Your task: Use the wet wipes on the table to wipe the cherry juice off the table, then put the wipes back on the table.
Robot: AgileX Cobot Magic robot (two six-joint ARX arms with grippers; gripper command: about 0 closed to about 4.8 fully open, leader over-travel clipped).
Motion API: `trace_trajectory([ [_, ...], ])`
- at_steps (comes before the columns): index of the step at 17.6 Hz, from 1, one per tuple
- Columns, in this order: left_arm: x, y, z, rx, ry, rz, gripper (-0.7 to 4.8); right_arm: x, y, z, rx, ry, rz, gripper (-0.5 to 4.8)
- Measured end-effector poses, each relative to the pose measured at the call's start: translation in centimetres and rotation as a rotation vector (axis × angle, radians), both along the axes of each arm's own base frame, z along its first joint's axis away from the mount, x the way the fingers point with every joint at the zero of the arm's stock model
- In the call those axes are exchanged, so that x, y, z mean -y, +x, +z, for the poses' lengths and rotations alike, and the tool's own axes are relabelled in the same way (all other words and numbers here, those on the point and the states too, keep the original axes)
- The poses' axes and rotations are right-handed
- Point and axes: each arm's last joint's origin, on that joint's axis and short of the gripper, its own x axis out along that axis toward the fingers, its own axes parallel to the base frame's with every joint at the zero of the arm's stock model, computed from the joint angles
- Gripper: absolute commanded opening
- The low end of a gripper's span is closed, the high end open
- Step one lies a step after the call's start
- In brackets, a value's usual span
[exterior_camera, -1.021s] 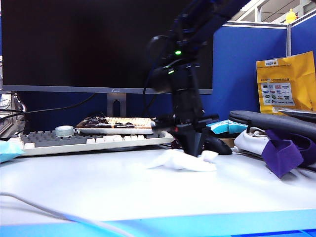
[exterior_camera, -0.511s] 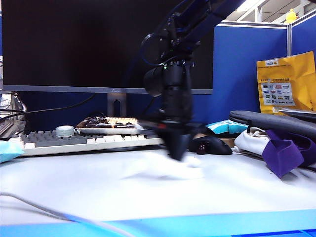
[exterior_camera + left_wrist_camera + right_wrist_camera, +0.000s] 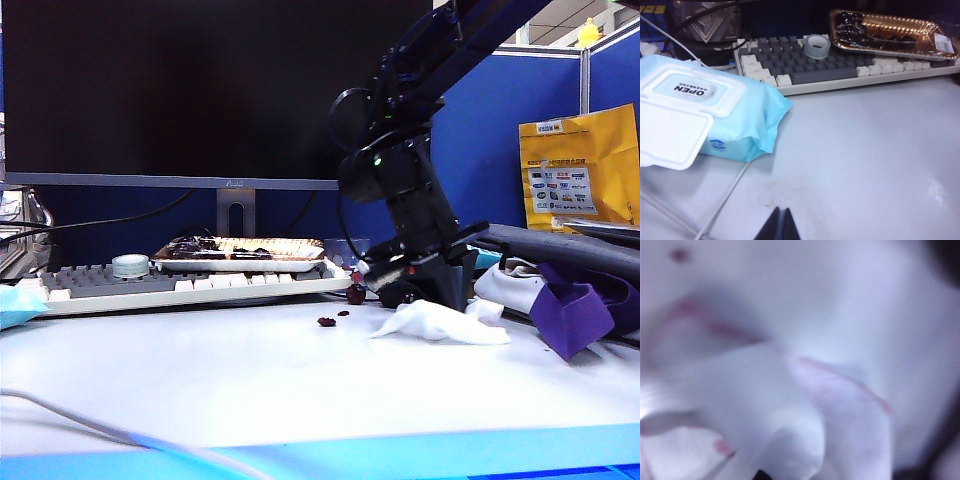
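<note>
White wet wipes point(image 3: 440, 323) pinched in tilted right gripper point(image 3: 455, 298), left gripper point(image 3: 778, 226) parked

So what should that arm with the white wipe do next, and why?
Probably sweep the wet wipe back left over the dark juice bits on the table. The right gripper is shut on the wipe, which already shows pink streaks, yet those specks lie uncovered beside it. The left gripper sits shut, far off by the wipes pack.
</note>
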Motion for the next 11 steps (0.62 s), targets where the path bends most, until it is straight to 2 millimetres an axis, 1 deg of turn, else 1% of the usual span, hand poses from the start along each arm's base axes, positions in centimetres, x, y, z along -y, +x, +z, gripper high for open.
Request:
trace_trajectory([
  [3,0.0,0.0,0.0,0.0,0.0,0.0,-0.04,-0.8,-0.3,0.5,-0.113,0.295,0.014,-0.06],
  [4,0.0,0.0,0.0,0.0,0.0,0.0,-0.04,-1.0,-0.4,0.4,-0.155,0.378,0.027,-0.06],
  [5,0.0,0.0,0.0,0.0,0.0,0.0,-0.04,-1.6,-0.6,0.1,-0.222,0.501,0.053,-0.06],
  [9,0.0,0.0,0.0,0.0,0.0,0.0,-0.04,-3.4,-1.6,-0.8,-0.354,0.704,0.112,-0.06],
  [10,0.0,0.0,0.0,0.001,0.0,0.0,-0.04,-4.3,-2.1,-0.6,-0.388,0.773,0.139,-0.06],
  [11,0.0,0.0,0.0,0.0,0.0,0.0,-0.04,-4.9,-2.4,-0.6,-0.395,0.779,0.156,-0.06],
])
